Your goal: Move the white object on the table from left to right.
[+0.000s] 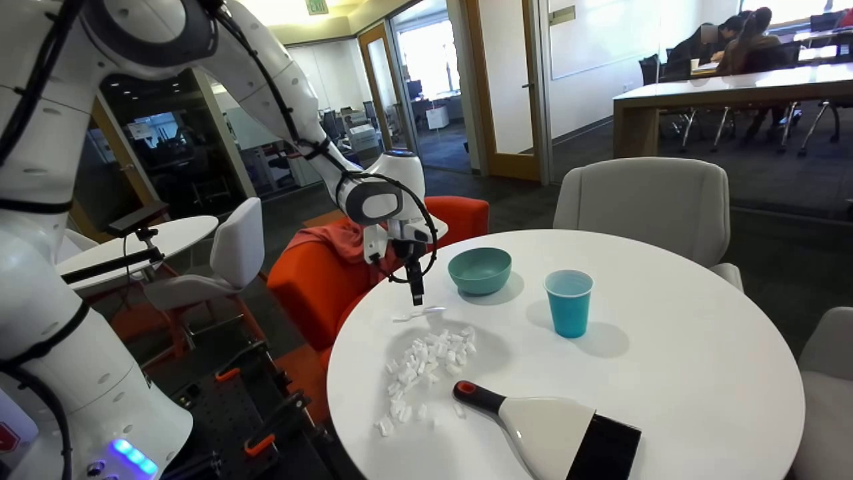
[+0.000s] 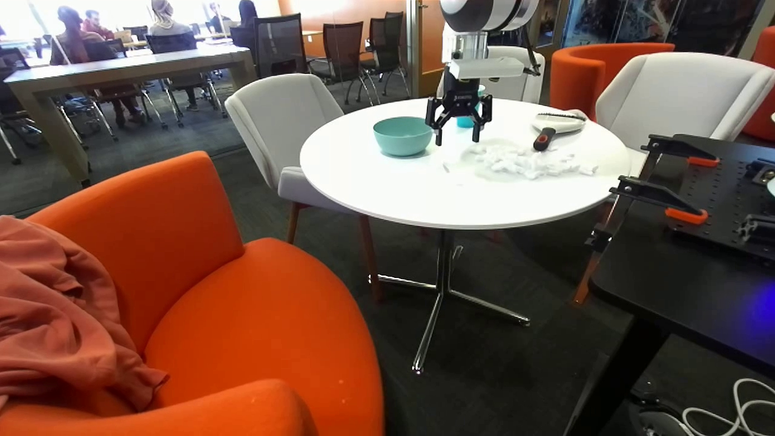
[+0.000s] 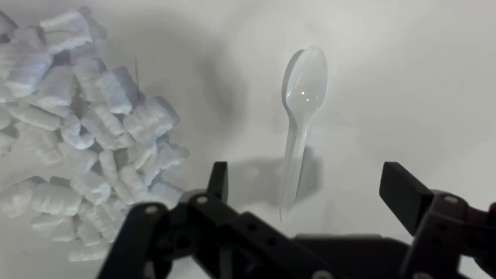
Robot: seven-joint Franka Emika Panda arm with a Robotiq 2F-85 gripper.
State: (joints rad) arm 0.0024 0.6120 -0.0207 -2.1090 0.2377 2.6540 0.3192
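The round white table (image 1: 680, 373) also shows in an exterior view (image 2: 363, 181) and the wrist view (image 3: 407, 85). A clear-white plastic spoon (image 3: 308, 81) lies on it in the wrist view, bowl end away from the gripper. It shows thinly in an exterior view (image 1: 420, 314). A loose pile of white foam pieces (image 3: 97, 131) lies left of the spoon; it shows in both exterior views (image 1: 426, 363) (image 2: 527, 162). My gripper (image 3: 306, 180) is open and empty, above the table over the spoon's handle, fingers on either side of it. It shows in both exterior views (image 1: 417, 300) (image 2: 458, 139).
A green bowl (image 1: 480, 271) (image 2: 402, 137) stands close to the gripper. A blue cup (image 1: 570, 305) stands beyond; the gripper partly hides it in an exterior view (image 2: 465, 122). A white flat tool with black handle (image 1: 546, 423) (image 2: 563, 124) lies near the foam. Chairs surround the table.
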